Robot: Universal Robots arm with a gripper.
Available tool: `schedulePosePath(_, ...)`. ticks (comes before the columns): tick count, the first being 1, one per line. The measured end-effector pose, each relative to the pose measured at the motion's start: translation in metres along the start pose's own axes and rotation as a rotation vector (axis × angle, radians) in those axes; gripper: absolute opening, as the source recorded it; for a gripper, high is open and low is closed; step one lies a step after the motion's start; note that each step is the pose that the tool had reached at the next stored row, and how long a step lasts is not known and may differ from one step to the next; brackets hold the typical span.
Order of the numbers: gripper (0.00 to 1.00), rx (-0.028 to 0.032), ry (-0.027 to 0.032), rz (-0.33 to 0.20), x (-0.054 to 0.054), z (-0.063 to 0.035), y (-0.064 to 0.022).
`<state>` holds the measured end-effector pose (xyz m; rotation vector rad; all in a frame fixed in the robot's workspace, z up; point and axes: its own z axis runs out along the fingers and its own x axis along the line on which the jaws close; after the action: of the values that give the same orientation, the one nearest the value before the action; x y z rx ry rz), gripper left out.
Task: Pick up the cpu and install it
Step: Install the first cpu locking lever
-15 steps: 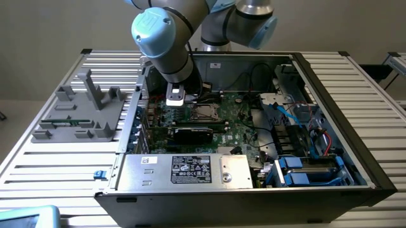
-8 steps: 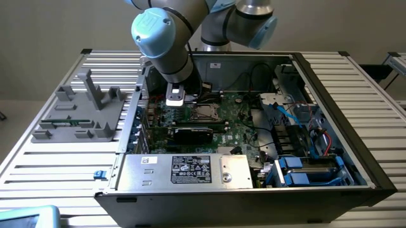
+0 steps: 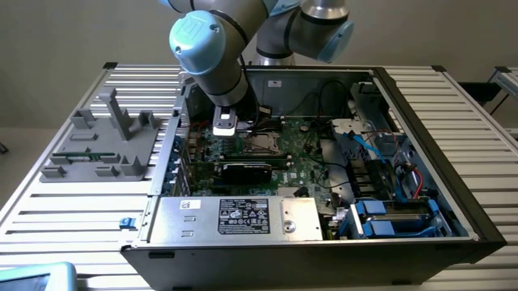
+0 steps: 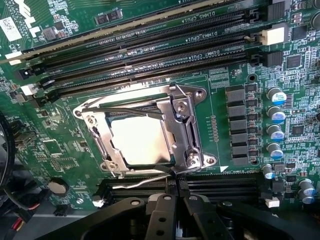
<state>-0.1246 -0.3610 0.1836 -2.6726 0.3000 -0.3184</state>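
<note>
One grey tray [image 3: 101,142] sits at the exterior view's left, outside the computer case [image 3: 453,182]. The gripper [image 4: 172,212] hangs over the motherboard [image 4: 240,100], jaws clenched, grasping nothing. The cpu [image 4: 139,139] lies in its socket frame [image 4: 187,132], apart from the jaws.

the cpu [image 4: 137,141] sits inside the metal socket frame [image 4: 192,127], with the closed claw [image 4: 175,212] just beside it.

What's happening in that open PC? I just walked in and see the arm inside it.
The robot arm reaches into the open computer case, its gripper shut, holding nothing, just above the motherboard. The cpu already sits in the socket, framed by the metal retention bracket, beside the memory slots.
</note>
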Motion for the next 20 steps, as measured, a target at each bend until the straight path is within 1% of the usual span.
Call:
schedulePosePath(9, 0.12, -0.0005, 0.0018, 0.003, 0.0024, 0.0011, 0.0011)
schedulePosePath(20, 0.12, -0.0007, 0.0026, 0.005, 0.0043, 0.0022, 0.0014)
